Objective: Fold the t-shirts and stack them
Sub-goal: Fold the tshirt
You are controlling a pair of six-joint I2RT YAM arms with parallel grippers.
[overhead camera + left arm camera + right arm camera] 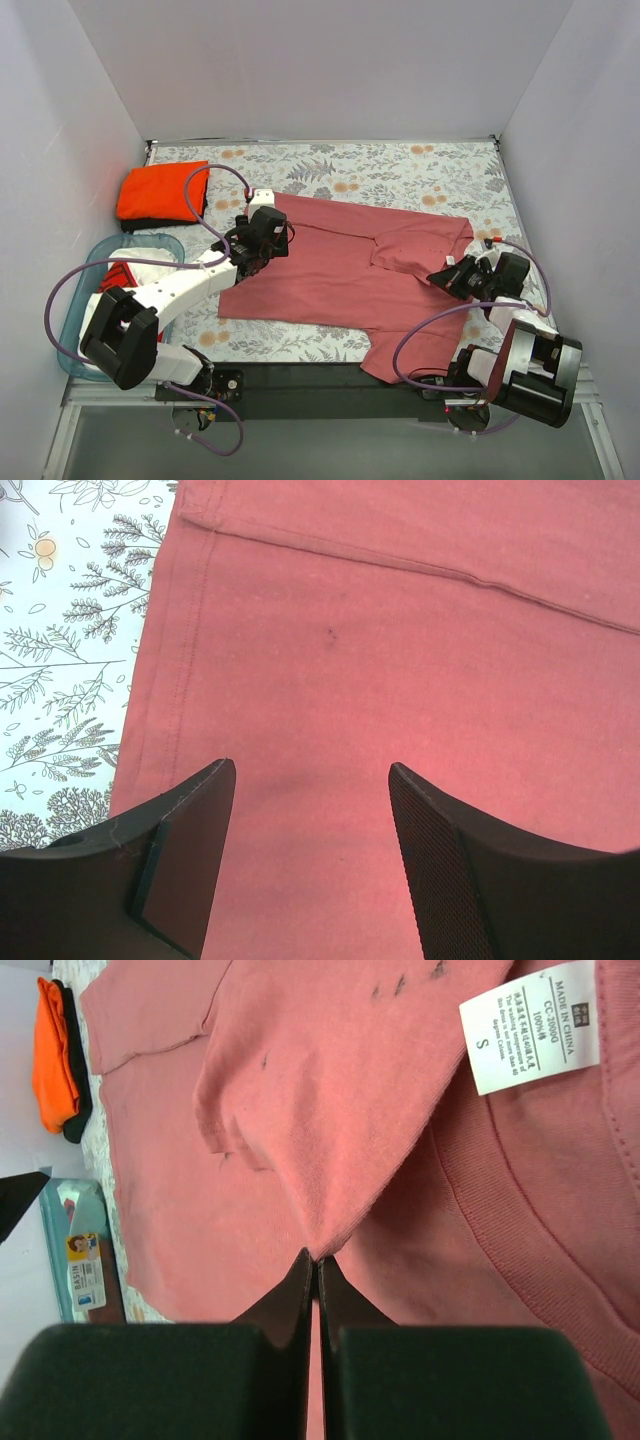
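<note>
Right pincer [313,1260] is clamped tight on a raised fold of the rose-red t-shirt [300,1120], near its collar label [530,1025]. Left pincer [310,775] stands wide above the same shirt's stitched edge; contact with the cloth cannot be confirmed. The shirt lies spread across the floral counter [400,165]. Orange t-shirt [160,190] sits folded on the black t-shirt [150,224] at the far left corner.
</note>
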